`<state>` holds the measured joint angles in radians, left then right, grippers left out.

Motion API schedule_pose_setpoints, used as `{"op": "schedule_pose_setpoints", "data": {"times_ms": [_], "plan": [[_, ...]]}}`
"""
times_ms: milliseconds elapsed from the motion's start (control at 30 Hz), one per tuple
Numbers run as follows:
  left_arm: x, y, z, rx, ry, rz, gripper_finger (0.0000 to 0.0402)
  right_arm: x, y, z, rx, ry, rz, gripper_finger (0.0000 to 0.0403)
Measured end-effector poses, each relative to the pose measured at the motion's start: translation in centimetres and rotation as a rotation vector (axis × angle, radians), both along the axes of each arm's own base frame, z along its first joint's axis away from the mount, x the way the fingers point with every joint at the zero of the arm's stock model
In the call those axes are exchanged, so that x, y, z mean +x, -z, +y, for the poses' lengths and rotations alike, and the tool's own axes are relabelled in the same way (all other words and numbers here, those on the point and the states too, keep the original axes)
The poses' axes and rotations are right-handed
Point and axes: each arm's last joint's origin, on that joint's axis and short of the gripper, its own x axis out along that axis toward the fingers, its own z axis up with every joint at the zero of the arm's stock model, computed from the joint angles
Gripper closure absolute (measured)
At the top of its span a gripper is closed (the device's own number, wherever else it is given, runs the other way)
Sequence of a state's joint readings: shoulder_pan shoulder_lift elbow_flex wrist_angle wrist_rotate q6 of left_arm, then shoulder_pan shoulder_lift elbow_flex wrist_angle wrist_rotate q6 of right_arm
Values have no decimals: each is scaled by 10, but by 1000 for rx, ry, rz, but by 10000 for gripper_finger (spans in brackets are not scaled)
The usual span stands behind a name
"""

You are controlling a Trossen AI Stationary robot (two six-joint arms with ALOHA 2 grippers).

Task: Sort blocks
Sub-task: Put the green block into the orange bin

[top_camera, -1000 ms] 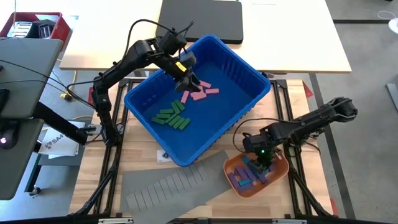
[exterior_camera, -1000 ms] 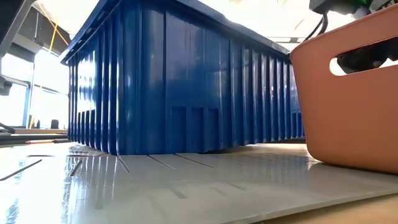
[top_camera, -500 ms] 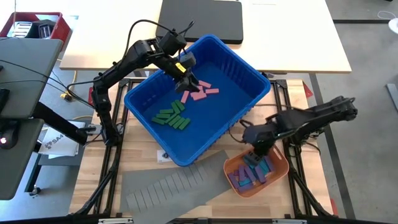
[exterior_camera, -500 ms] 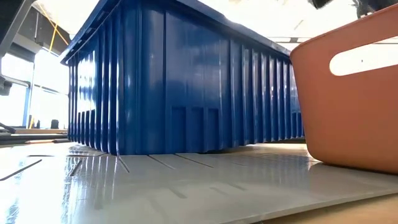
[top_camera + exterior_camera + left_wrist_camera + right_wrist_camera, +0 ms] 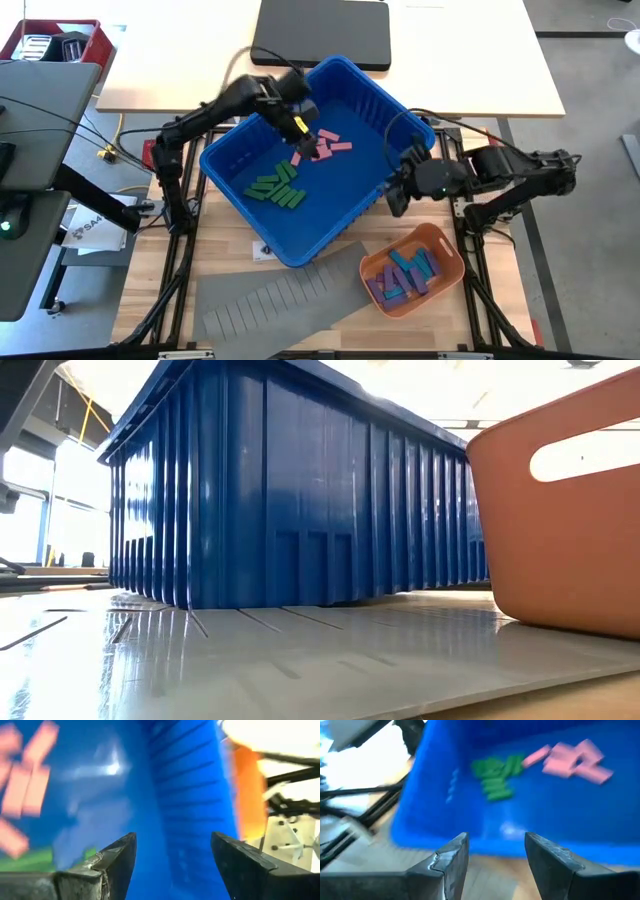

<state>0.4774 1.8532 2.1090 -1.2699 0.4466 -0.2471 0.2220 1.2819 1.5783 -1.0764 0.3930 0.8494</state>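
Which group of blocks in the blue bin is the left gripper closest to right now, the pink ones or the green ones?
The pink blocks. The left gripper hangs right beside them, while the green blocks lie farther off, toward the blue bin's opposite corner.

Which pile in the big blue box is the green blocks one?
Find the big blue bin in the middle of the table. Two piles lie on its floor: the green blocks sit nearer the grey slotted sheet, the pink blocks farther back. Only this pile is green.
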Motion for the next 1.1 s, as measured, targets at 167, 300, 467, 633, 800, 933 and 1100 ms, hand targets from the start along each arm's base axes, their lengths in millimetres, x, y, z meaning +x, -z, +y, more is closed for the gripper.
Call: {"op": "schedule_pose_setpoints", "data": {"times_ms": [167,300,467,633,800,933,1100], "plan": [[10,63,0,-91,-34,231,154,0,1,-15,-109,20,50,215],[11,109,-7,-91,-36,402,154,-3,5,-25,-156,3,130,215],[18,160,-19,4,-16,553,154,-7,8,-37,-207,-3,213,215],[30,198,-26,67,10,621,154,-7,8,-46,-218,16,230,215],[39,224,-27,65,17,671,154,-7,9,-48,-188,12,228,215],[42,232,-29,93,29,693,156,-7,9,-47,-159,-12,224,215],[47,235,-28,167,51,671,180,-7,9,-46,-149,-21,222,215]]}}
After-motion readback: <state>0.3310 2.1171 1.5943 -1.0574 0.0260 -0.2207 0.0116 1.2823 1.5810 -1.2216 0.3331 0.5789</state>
